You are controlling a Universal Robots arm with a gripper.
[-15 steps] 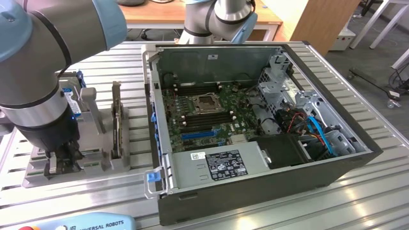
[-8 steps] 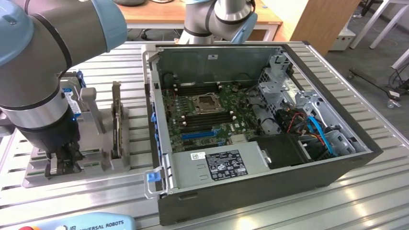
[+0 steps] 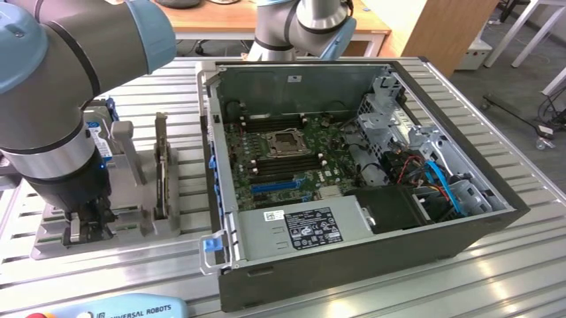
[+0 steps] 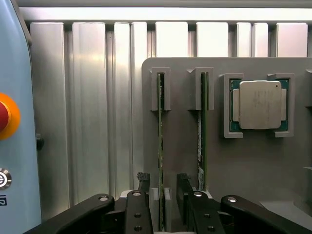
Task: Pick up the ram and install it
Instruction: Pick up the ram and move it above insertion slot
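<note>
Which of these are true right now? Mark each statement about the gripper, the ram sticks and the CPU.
1. The gripper straddles the ram standing in the gray holder. True.
2. The gripper is shut on the ram. False: it is open, with a gap on each side.
3. A second ram stick stands on edge beside it. True.
4. The CPU lies between the two sticks. False: it lies in its own pocket, past the second ram stick.

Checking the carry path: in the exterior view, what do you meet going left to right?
end effector → upright ram stick → CPU socket → blue cables
</note>
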